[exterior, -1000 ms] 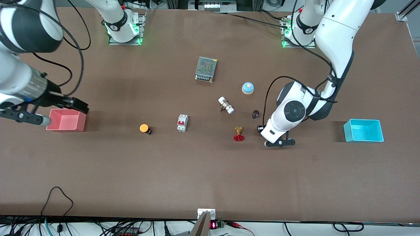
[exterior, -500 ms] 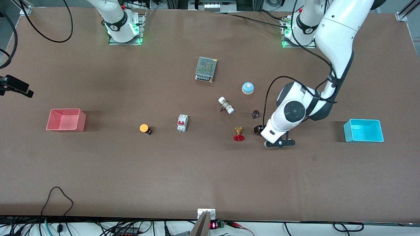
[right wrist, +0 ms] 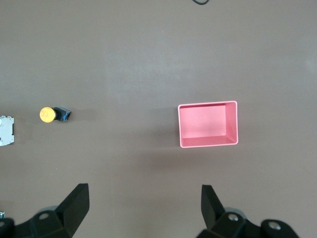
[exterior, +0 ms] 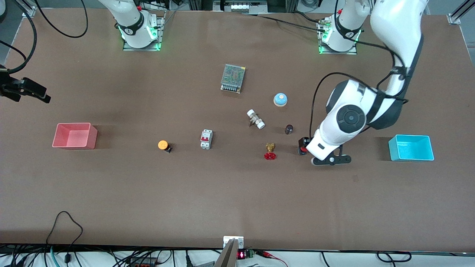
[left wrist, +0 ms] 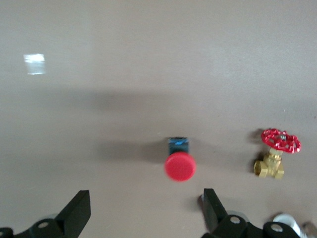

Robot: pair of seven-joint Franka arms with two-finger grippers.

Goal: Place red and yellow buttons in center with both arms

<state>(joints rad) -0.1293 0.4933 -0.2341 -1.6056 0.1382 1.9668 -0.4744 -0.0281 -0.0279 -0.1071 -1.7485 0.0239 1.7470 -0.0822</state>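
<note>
The red button (exterior: pixel 303 147) lies on the brown tabletop next to the brass valve, half covered by the left arm's wrist. In the left wrist view the red button (left wrist: pixel 180 166) lies on its side just ahead of my open, empty left gripper (left wrist: pixel 143 214). In the front view the left gripper (exterior: pixel 329 159) is raised beside the button. The yellow button (exterior: pixel 162 145) lies between the pink bin and the circuit breaker, and it also shows in the right wrist view (right wrist: pixel 47 114). My right gripper (right wrist: pixel 143 206) is open and empty, high up at the table's edge (exterior: pixel 35 92).
A pink bin (exterior: pixel 74 135) stands at the right arm's end, a light-blue bin (exterior: pixel 411 147) at the left arm's end. Around the middle are a circuit breaker (exterior: pixel 206 139), a red-wheeled valve (exterior: pixel 270 152), a dark cylinder (exterior: pixel 288 129), a white fitting (exterior: pixel 256 118), a blue bell (exterior: pixel 280 99) and a power supply (exterior: pixel 233 78).
The left arm has shifted toward its own end of the table, so the red button's cap now shows. The right arm has swung away from over the pink bin to the table's edge.
</note>
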